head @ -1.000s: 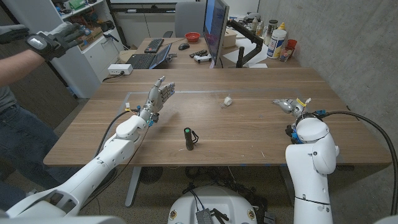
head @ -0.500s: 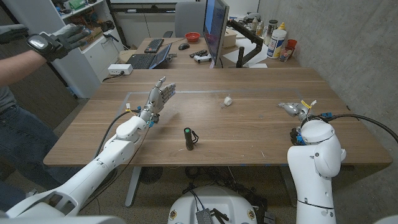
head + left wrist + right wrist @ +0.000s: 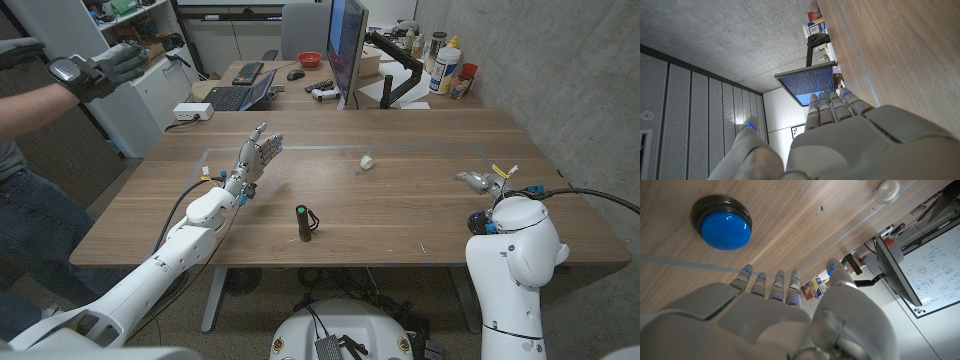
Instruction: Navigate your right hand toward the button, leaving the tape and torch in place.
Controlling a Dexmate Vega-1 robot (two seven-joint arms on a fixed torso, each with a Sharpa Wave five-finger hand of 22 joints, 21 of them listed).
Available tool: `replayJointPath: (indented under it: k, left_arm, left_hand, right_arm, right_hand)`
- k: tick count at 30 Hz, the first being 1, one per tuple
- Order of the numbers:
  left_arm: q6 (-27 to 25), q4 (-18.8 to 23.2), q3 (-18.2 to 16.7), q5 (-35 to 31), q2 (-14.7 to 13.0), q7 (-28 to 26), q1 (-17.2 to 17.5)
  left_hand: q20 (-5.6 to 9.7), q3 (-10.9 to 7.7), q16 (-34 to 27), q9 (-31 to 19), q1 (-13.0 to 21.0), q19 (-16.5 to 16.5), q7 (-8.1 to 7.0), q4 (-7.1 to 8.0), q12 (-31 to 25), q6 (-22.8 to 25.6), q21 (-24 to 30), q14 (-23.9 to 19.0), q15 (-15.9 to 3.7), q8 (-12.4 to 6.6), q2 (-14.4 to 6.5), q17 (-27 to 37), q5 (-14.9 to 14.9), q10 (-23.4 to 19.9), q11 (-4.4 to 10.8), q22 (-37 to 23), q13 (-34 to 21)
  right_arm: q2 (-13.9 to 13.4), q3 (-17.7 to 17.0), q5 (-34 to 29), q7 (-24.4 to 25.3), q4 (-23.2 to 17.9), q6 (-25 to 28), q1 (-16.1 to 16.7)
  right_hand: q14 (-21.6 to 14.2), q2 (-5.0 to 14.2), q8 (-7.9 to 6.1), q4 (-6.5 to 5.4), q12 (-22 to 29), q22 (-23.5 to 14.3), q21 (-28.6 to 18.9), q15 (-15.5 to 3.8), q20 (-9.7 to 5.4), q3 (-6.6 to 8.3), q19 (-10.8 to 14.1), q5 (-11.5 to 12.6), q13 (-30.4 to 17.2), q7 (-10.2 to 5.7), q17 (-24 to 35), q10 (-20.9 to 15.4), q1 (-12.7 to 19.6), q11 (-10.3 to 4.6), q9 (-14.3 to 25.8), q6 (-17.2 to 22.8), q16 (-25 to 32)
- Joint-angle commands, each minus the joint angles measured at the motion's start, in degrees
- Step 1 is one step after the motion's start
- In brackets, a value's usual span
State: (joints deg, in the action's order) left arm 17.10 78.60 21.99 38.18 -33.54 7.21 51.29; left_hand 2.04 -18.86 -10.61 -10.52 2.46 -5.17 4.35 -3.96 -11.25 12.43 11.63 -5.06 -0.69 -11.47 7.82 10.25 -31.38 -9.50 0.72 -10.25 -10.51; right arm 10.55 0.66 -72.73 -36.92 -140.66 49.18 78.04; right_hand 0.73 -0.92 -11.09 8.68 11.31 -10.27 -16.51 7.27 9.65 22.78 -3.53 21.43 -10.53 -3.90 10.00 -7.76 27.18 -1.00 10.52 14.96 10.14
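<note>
A blue button (image 3: 722, 222) on a black base lies on the wood just beyond my right hand's fingertips (image 3: 771, 277) in the right wrist view. My right hand (image 3: 478, 180) hovers over the table's right side, fingers extended and apart, holding nothing; my own white arm (image 3: 510, 240) covers the table in front of it. A small white tape roll (image 3: 367, 161) (image 3: 887, 190) lies mid-table. The dark torch (image 3: 303, 222) lies nearer the front edge. My left hand (image 3: 258, 155) (image 3: 840, 135) stands raised at the table's left, fingers straight and empty.
A person's gloved hand (image 3: 90, 65) reaches in at the far left. A monitor (image 3: 347, 45), keyboard and bottles (image 3: 445, 65) stand on the desk behind. A concrete wall runs close along the table's right edge (image 3: 575, 200).
My right hand and arm have shifted to the right and a little toward the front edge. Left hand, tape and torch have stayed put.
</note>
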Motion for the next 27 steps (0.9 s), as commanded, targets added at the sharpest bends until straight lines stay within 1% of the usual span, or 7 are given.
replayJointPath:
  k: [1, 6, 12, 16, 18, 21, 27]
  left_arm:
    - [0.2, 0.7, -0.3, 0.1, -0.1, -0.5, 0.3]
    - [0.1, 0.8, -0.3, 0.1, -0.6, -0.1, 0.3]
    - [0.1, 0.8, -0.5, 0.2, -0.9, 0.1, 0.5]
    - [0.3, 0.7, -0.6, 0.3, -1.1, 0.5, 0.3]
    - [0.3, 0.7, -0.8, 0.5, -1.2, 0.7, 0.4]
    - [0.6, 0.7, -1.0, 0.6, -1.4, 1.0, 0.4]
    - [0.8, 0.4, -1.2, 0.9, -1.6, 1.4, 0.5]
  left_hand:
    - [1.01, 0.42, -0.4, -0.3, -0.2, 0.0, 0.00, 0.06, -0.4, 0.9, 0.0, -0.4, 0.44, -0.38, -0.4, 0.2, -0.3, -0.5, -0.07, -0.3, -0.2]
    - [0.67, 0.52, -0.5, -0.3, -0.1, -0.1, -0.16, 0.05, -0.4, 1.1, 0.0, -0.7, 0.69, -0.43, -0.4, 0.2, -0.3, -0.5, -0.21, -0.3, -0.2]
    - [0.18, 0.67, -0.5, -0.3, 0.0, -0.1, -0.42, 0.02, -0.5, 1.8, 0.0, -0.8, 1.02, -0.63, -0.5, 0.2, -0.4, -0.8, -0.63, -0.3, -0.2]
    - [0.12, 0.81, -0.5, -0.3, 0.1, 0.0, 0.00, -0.01, -0.6, 2.2, 0.0, -1.0, 1.37, -0.72, -0.5, 0.2, -0.5, -1.3, -1.52, -0.3, -0.2]
    - [0.18, 0.85, -0.5, -0.3, 0.1, 0.0, 0.10, -0.02, -0.6, 2.3, 0.0, -1.0, 1.51, -0.77, -0.5, 0.2, -0.5, -1.4, -1.58, -0.3, -0.2]
    - [0.23, 0.90, -0.5, -0.3, 0.1, -0.1, 0.22, -0.03, -0.6, 2.6, 0.0, -1.0, 1.55, -0.84, -0.5, 0.2, -0.6, -1.4, -1.63, -0.3, -0.2]
    - [0.21, 1.00, -0.4, -0.3, 0.2, 0.0, 0.26, -0.06, -0.6, 2.8, 0.0, -0.9, 1.73, -0.84, -0.6, 0.2, -0.6, -1.4, -1.43, -0.2, -0.2]
  right_arm:
    - [-0.6, 0.2, -3.5, -1.6, 0.1, 3.8, 0.1]
    - [-1.4, 0.6, -5.8, -3.1, 0.7, 5.3, -0.5]
    - [-1.9, 0.5, -7.1, -4.9, 1.5, 6.9, -1.4]
    - [-2.6, 0.7, -8.9, -6.8, 2.3, 8.1, -2.0]
    - [-3.2, 0.9, -10.4, -8.5, 2.8, 8.9, -2.5]
    - [-3.5, 1.0, -11.0, -9.2, 3.2, 9.4, -2.9]
    - [-4.5, 1.1, -13.7, -12.3, 4.7, 10.9, -4.6]
  right_hand:
    - [0.1, -0.43, -0.28, 0.03, 0.4, -0.1, 0.2, 0.11, 0.54, -0.26, 0.0, 0.6, -0.2, -0.19, 0.3, 0.0, -0.1, 0.16, 0.1, 0.4, 0.5]
    - [0.1, -0.55, -0.32, 0.01, 0.4, -0.1, 0.3, -0.04, 0.72, -0.30, 0.1, 0.7, -0.2, -0.23, 0.3, 0.0, -0.1, 0.28, 0.1, 0.5, 0.5]
    - [0.4, -0.71, -0.28, -0.03, 0.4, -0.2, 0.5, -0.10, 1.08, -0.36, 0.0, 0.9, -0.2, -0.41, 0.3, 0.1, -0.1, 0.48, 0.1, 0.5, 0.4]
    - [0.4, -0.88, -0.25, -0.07, 0.4, -0.2, 0.7, -0.11, 1.44, -0.43, -0.1, 1.0, -0.2, -0.50, 0.3, 0.0, -0.2, 0.62, 0.1, 0.4, 0.4]
    - [0.4, -0.92, -0.25, -0.08, 0.4, -0.2, 0.7, -0.19, 1.46, -0.45, 0.0, 1.0, -0.2, -0.49, 0.4, 0.0, -0.2, 0.57, 0.1, 0.4, 0.4]
    - [0.3, -1.03, -0.24, -0.09, 0.5, -0.2, 0.7, -0.27, 1.68, -0.49, 0.0, 1.1, -0.2, -0.57, 0.4, 0.0, -0.3, 0.61, 0.1, 0.4, 0.4]
    - [0.3, -1.31, -0.24, -0.13, 0.5, -0.2, 1.0, -0.28, 1.91, -0.62, -0.2, 1.3, -0.2, -0.69, 0.4, 0.0, -0.4, 0.79, 0.2, 0.4, 0.5]
